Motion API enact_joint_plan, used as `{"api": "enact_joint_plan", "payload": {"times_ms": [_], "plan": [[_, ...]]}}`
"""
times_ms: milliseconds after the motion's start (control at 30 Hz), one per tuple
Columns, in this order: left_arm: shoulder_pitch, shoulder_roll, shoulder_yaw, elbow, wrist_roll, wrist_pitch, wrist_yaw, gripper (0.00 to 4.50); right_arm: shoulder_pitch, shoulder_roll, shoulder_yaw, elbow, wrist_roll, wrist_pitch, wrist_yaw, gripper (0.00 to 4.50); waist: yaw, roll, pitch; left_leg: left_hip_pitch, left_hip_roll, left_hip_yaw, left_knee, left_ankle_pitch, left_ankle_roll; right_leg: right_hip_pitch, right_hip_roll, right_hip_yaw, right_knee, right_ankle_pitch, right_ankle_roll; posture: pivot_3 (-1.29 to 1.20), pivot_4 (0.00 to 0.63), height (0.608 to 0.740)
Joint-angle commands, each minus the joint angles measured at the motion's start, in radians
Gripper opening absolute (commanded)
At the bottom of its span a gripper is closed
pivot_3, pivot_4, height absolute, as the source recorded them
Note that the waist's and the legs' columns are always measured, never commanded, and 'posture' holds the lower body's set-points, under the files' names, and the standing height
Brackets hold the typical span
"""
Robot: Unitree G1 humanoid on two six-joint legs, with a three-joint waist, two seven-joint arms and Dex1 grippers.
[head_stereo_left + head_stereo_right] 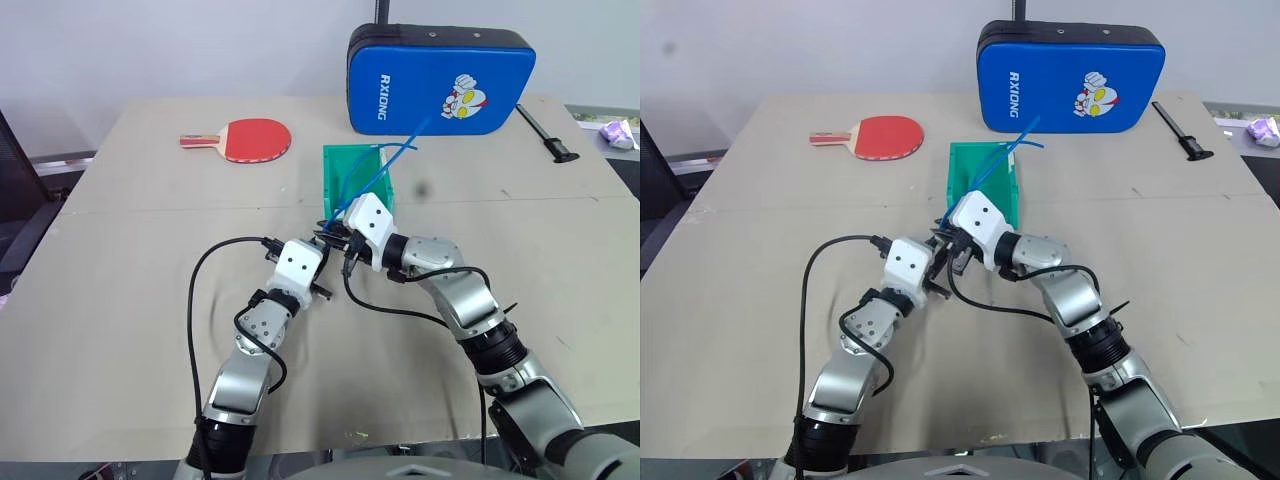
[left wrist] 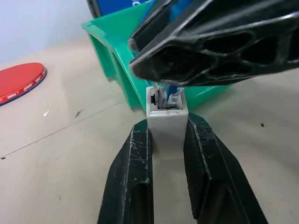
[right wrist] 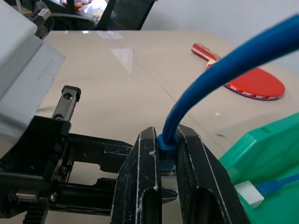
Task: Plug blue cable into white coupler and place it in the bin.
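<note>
Scene, left to right across the bench [image 1: 120, 300], clock directions as read on the head view:

- Red paddle [image 1: 252, 139] lies at about 11 o'clock, well apart from the work.
- Left tool [image 2: 166, 140] is clenched on the white coupler [image 2: 167, 122], socket opening facing away from the wrist. The block sits squarely between the two black fingers.
- Right tool [image 3: 169, 154] is clenched on the plug end of the blue cable [image 3: 224, 70]. It meets the left tool near bench centre, just short of the bin's front lip.
- In the left wrist view the blue plug sits at the mouth of the socket, partly inside. Whether it has seated fully I cannot tell; the right tool's fingers cover most of the joint.
- The cable arcs up from the right tool toward 1 o'clock, over the bin [image 1: 345, 170].
- The bin stands at 12 o'clock, just beyond the tools. A second blue cable [image 3: 280, 184] with its own white block [image 3: 246, 195] lies inside it.
- Blue case [image 1: 440, 78] stands behind the bin at 1 o'clock; a black tool [image 1: 547, 135] lies at 2 o'clock.

Progress, judged: both parts are picked up and aligned; mating is under way or just finishing. Left to do: confirm seating, carry the joined pair over the lip, let go in the bin.
</note>
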Motion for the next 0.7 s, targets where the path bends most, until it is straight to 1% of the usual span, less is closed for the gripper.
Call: {"api": "enact_joint_plan", "payload": {"times_ms": [33, 167, 367, 500, 600, 633, 667, 700], "plan": [[-0.039, -0.01, -0.015, -0.065, 0.009, -0.047, 0.002, 0.3, -0.012, 0.016, 0.034, 0.017, -0.019, 0.085, -0.007, 0.0, 0.0, 0.0, 0.0, 0.0, 0.0, 0.0, 0.0, 0.0, 0.0, 0.0, 0.0, 0.0, 0.0, 0.0, 0.0, 0.0, 0.15, 0.728], [-0.038, -0.029, -0.009, -0.083, -0.007, -0.059, 0.011, 0.3, 0.001, 0.001, 0.066, 0.043, -0.057, 0.18, -0.02, 0.0, 0.001, 0.0, 0.0, 0.0, 0.0, 0.0, 0.0, 0.0, 0.0, 0.0, 0.0, 0.0, 0.0, 0.0, 0.0, 0.0, 0.15, 0.728], [-0.046, -0.047, -0.015, -0.109, -0.02, -0.092, 0.004, 0.3, 0.009, 0.006, 0.079, 0.064, -0.059, 0.279, -0.028, 0.0, 0.0, 0.0, 0.0, 0.0, 0.0, 0.0, 0.0, 0.0, 0.0, 0.0, 0.0, 0.0, 0.0, 0.0, 0.0, 0.0, 0.15, 0.728], [-0.049, -0.05, -0.016, -0.113, -0.017, -0.086, -0.002, 0.3, 0.011, 0.03, 0.049, 0.058, -0.05, 0.233, -0.06, 0.0, 0.0, 0.0, 0.0, 0.0, 0.0, -0.001, 0.0, 0.0, 0.0, 0.0, 0.0, -0.001, 0.0, 0.0, 0.0, 0.0, 0.15, 0.728], [-0.017, -0.046, -0.003, -0.111, -0.047, -0.075, -0.022, 0.3, 0.0, 0.025, 0.009, -0.01, -0.008, 0.154, -0.025, 0.0, 0.001, 0.0, 0.0, -0.001, 0.0, -0.001, 0.0, 0.0, 0.0, 0.0, 0.0, -0.001, 0.0, 0.0, 0.0, 0.0, 0.15, 0.728], [-0.012, -0.041, -0.003, -0.114, -0.046, -0.079, -0.027, 1.1, -0.005, 0.021, -0.004, -0.034, 0.005, 0.158, -0.019, 0.0, 0.0, 0.0, 0.0, -0.001, 0.0, 0.0, 0.0, 0.0, 0.0, 0.0, 0.0, -0.001, 0.0, 0.0, 0.0, 0.0, 0.15, 0.728], [-0.01, -0.038, -0.003, -0.116, -0.044, -0.083, -0.029, 1.33, -0.007, 0.019, -0.012, -0.048, 0.013, 0.167, -0.015, 0.0, 0.0, 0.0, 0.0, -0.001, 0.0, 0.0, 0.0, 0.0, 0.0, 0.0, 0.0, -0.001, -0.001, 0.0, 0.0, 0.0, 0.15, 0.728], [-0.008, -0.035, -0.001, -0.117, -0.043, -0.088, -0.027, 1.8, -0.013, 0.015, -0.025, -0.06, 0.024, 0.17, -0.011, 0.0, 0.002, 0.0, 0.0, -0.001, 0.0, 0.0, 0.0, 0.0, 0.0, 0.0, 0.0, -0.001, -0.001, 0.0, 0.0, 0.0, 0.15, 0.728]]}}
